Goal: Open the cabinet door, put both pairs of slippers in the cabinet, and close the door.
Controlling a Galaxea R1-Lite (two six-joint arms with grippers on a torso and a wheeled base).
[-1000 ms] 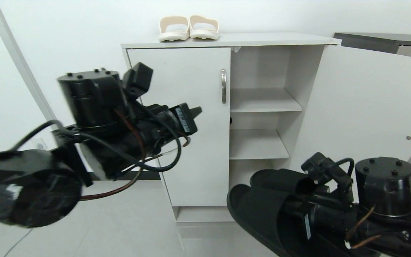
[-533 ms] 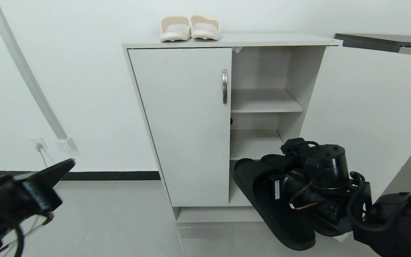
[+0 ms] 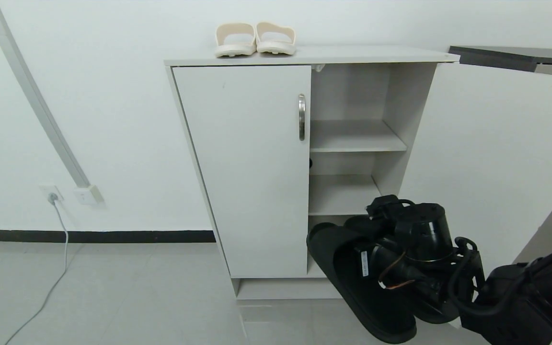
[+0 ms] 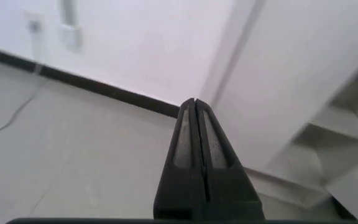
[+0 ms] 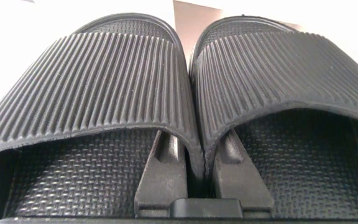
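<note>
Right tool (image 5: 197, 163) is clamping the black slippers (image 3: 352, 268). One finger is sitting inside each slipper under the ribbed strap, jaws almost closed, pinching the two touching inner side walls together. The pair is hanging in the air, tilted, toes pointing toward the cabinet (image 3: 242, 167) and heels dropping toward the floor. It is just in front of the bottom compartment (image 3: 318, 225) on the open side, below the lower shelf (image 3: 343, 194).

The open door (image 3: 487, 158) is standing swung out wide beside the arm. Left tool (image 4: 196, 143) is showing fingers pressed flat together, gripping nothing, with floor and the cabinet base beyond it.

Handling guess:
- The black pair is looking like moulded foam or rubber: light, soft, bendy, not fragile.
- The textured footbed and ribbed straps are probably giving decent friction.
- The pinch is holding only the thin inner walls, so the long soles are likely wanting to sag or splay, and one slipper could be sliding out if bumped on the shelf edge.
- Gripping mid-length under the straps seems the sensible spot, since it is keeping both together.

The beige slippers (image 3: 255, 38) are sitting side by side, touching, on the cabinet top above the closed door and its handle (image 3: 301, 116). They are probably the same soft, light kind. Taking them at the touching inner edges under the straps looks best.
</note>
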